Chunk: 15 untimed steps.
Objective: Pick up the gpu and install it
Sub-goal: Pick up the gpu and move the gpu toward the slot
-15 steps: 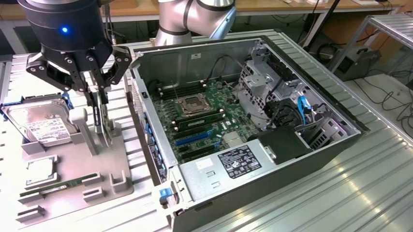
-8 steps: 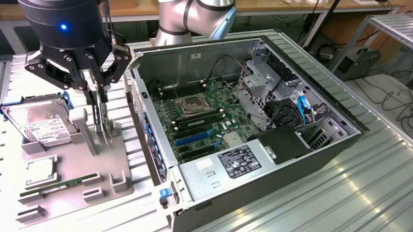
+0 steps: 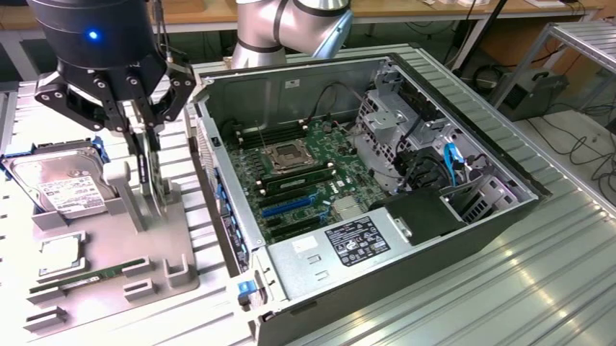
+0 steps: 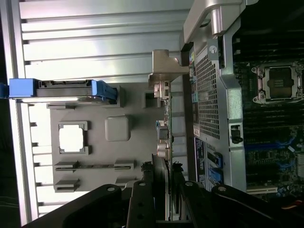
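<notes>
The gpu (image 3: 146, 184) stands on edge in a slot of the grey fixture tray (image 3: 106, 238), at the exterior view's left of the open computer case (image 3: 500, 216). My gripper (image 3: 144, 162) is directly above it, its two fingers close together on either side of the card's upper edge. In the wrist view the gpu (image 4: 164, 128) shows edge-on, with its silvery bracket (image 4: 167, 66) at the far end. There the gripper (image 4: 166, 175) is shut on the card, one black finger against each face. The motherboard (image 3: 308, 173) lies exposed inside the case, with blue expansion slots (image 3: 288, 205).
On the tray sit a silver hard drive (image 3: 63, 184) in a blue caddy (image 4: 61, 89), a CPU (image 3: 60, 254) and a green RAM stick (image 3: 82, 281). The case's perforated back wall (image 4: 211, 95) stands right beside the card. The ribbed metal table (image 3: 539, 288) spreads all around.
</notes>
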{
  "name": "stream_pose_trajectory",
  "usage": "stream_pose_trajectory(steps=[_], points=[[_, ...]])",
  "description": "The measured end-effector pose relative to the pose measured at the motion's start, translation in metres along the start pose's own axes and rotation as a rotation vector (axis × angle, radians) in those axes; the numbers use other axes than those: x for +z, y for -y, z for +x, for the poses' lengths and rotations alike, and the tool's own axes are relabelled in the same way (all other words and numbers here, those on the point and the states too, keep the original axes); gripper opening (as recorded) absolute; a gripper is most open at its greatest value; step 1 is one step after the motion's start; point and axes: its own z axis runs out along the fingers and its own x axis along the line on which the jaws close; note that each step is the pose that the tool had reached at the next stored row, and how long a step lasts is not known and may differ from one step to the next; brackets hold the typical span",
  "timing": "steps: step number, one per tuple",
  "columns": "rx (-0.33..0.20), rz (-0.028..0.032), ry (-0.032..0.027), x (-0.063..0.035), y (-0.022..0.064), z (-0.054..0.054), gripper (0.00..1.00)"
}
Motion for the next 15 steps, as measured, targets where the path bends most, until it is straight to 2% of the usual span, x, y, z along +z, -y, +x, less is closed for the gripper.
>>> stream_pose_trajectory(steps=[6, 8, 13, 15], points=[[0.000, 0.0000, 0.0000, -0.0028, -0.0001, 0.000, 0.26], [0.000, 0.0000, 0.0000, -0.0132, -0.0005, 0.000, 0.26], [0.000, 0.0000, 0.0000, -0.0278, -0.0011, -0.001, 0.26], [0.000, 0.0000, -0.0001, -0.0376, -0.0015, -0.001, 0.26]])
